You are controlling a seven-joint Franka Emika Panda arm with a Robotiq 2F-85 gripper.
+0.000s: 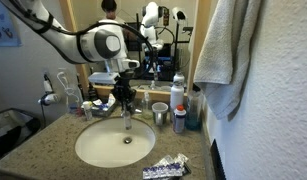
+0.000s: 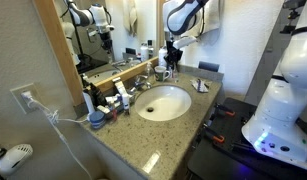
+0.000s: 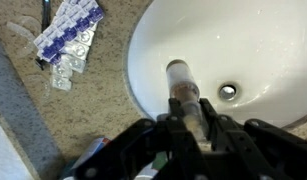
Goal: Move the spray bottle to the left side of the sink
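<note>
My gripper [image 1: 124,100] hangs over the white oval sink [image 1: 98,150] and is shut on a slim clear bottle [image 3: 182,84], which looks like the spray bottle. In the wrist view the bottle sticks out between the fingers [image 3: 185,118], above the basin [image 3: 253,40] and close to the drain [image 3: 228,91]. In an exterior view the gripper [image 2: 171,55] sits above the far part of the sink [image 2: 163,103]. The bottle's spray head is hidden by the fingers.
Foil pill packs [image 1: 165,167] lie on the speckled counter by the sink's rim; they also show in the wrist view [image 3: 68,40]. Bottles [image 1: 178,100] and a cup [image 1: 159,113] stand on one side, more toiletries [image 1: 71,97] on the opposite side. A towel [image 1: 228,50] hangs nearby.
</note>
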